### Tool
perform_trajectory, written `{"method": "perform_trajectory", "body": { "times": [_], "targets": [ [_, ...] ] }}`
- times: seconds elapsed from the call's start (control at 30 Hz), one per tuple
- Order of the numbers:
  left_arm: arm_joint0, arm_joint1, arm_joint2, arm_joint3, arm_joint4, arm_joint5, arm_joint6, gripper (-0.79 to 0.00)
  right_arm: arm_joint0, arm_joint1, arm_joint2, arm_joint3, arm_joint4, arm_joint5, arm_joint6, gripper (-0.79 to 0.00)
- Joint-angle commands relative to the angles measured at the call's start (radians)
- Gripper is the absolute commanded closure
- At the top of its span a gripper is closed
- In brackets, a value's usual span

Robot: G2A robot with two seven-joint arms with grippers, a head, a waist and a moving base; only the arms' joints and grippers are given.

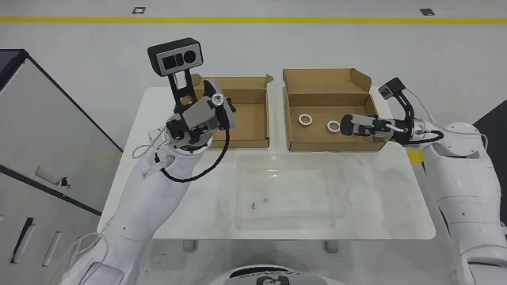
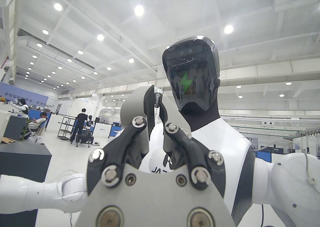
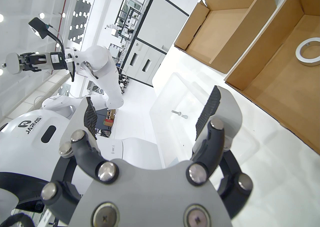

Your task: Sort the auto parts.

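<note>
Left tool (image 2: 156, 97) pinches a small bolt (image 2: 158, 92) aloft beside the ring box (image 1: 348, 101); right tool (image 3: 152, 97) gapes wide above that box.

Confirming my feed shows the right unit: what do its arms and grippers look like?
Both arms wear glossy white shells. The left gripper and right gripper match: grey metal base plate, black linkages with silver bolts, pale fingers with black ribbed pads. A black cable loops along the left arm.
</note>
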State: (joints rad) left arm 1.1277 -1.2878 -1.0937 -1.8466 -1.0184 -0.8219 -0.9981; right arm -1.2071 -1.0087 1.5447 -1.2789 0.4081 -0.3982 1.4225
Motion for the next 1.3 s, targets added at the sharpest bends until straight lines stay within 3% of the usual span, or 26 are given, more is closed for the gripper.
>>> {"method": "perform_trajectory", "body": {
  "times": [0.0,0.27,0.73,1.27],
  "targets": [
    [0.000,0.000,0.000,0.000,0.000,0.000,0.000,0.000,0.000,0.000,0.000,0.000,0.000,0.000,0.000,-0.785],
    [0.007,-0.002,-0.001,-0.020,-0.002,0.008,0.026,0.000,0.000,0.000,0.000,0.000,0.000,0.000,0.000,-0.785],
    [0.000,0.022,-0.087,-0.005,0.513,0.291,0.087,0.000,0.000,0.000,0.000,0.000,0.000,0.000,0.000,-0.785],
    [-0.007,0.041,-0.100,0.019,0.693,0.451,0.066,0.000,0.000,0.000,0.000,0.000,0.000,0.000,0.000,-0.785]
  ]
}}
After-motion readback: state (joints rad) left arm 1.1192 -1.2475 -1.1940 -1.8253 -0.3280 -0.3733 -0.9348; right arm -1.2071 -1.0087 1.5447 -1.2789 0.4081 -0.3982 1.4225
